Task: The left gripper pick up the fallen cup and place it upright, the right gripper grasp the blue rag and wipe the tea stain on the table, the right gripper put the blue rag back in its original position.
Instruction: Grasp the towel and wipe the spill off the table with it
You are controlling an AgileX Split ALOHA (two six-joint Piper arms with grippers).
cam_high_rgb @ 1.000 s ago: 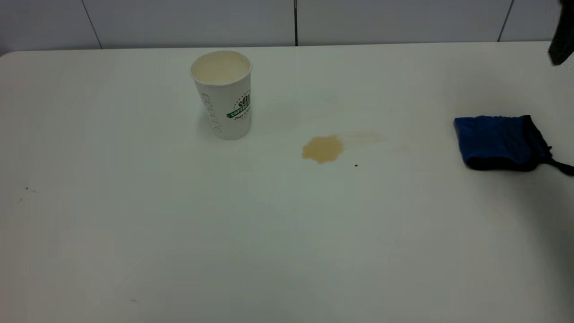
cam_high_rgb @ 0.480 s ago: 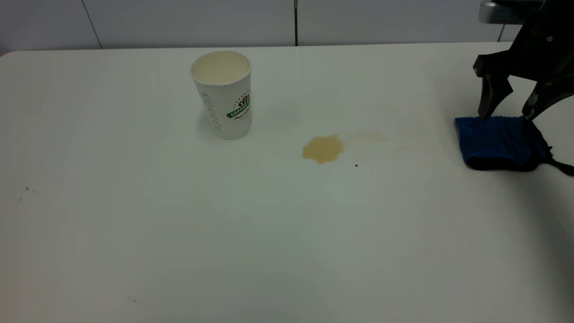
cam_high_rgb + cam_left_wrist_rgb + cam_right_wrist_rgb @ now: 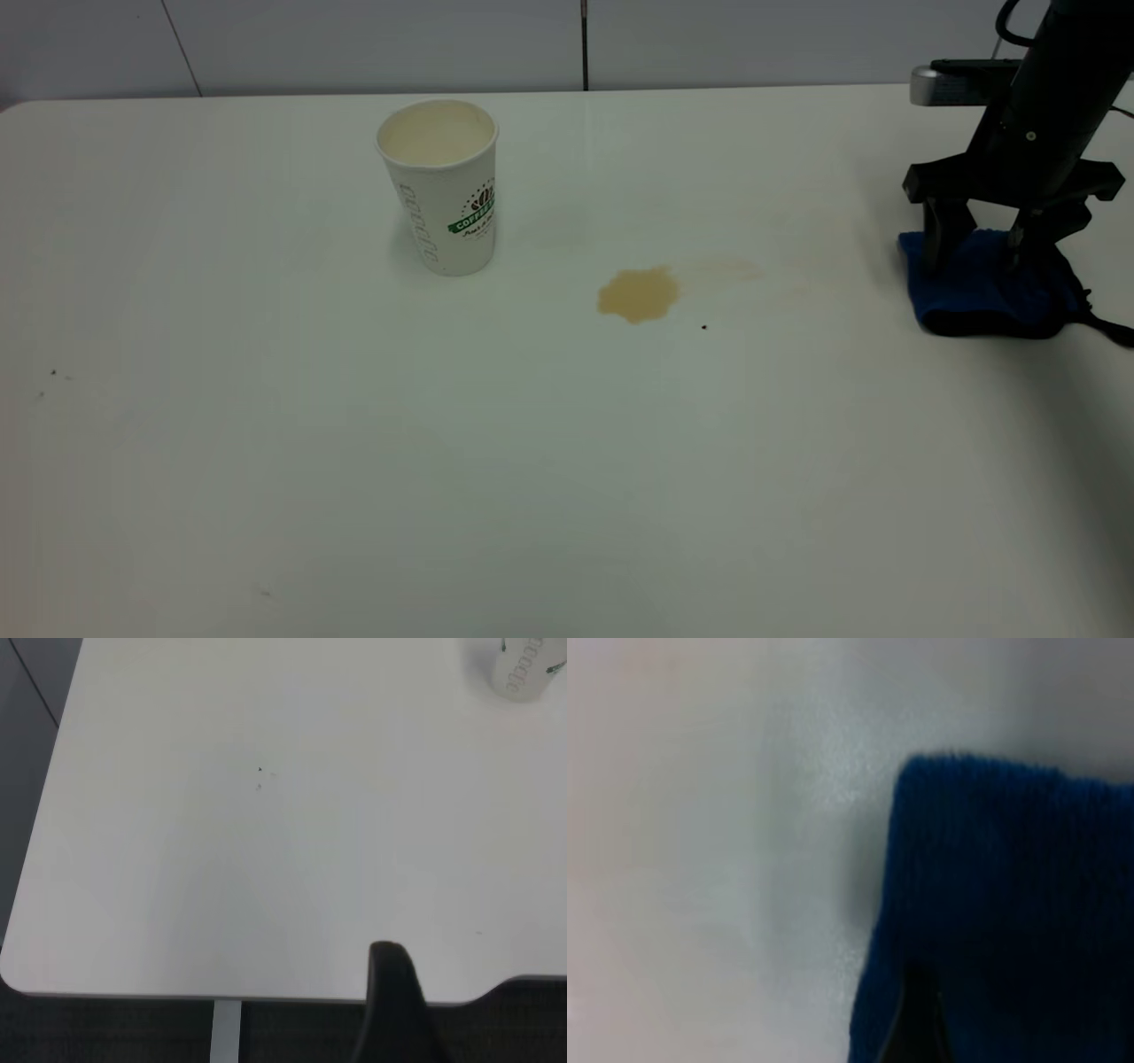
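Observation:
The white paper cup with its green logo stands upright at the back left of the table; its base also shows in the left wrist view. The tan tea stain lies mid-table with a faint smear to its right. At the right lies the blue rag. My right gripper is open, both fingertips pressed down onto the rag's far part. My left gripper hangs over the table's near left edge, far from the cup, and is out of the exterior view.
A tiny dark speck sits just right of the stain, and more specks at the far left. The rag's black loop tail trails toward the right edge. A grey panelled wall runs behind the table.
My right gripper came in from the upper right and dropped onto the blue rag, fingers spread. The cup, the stain and the rag have not moved.

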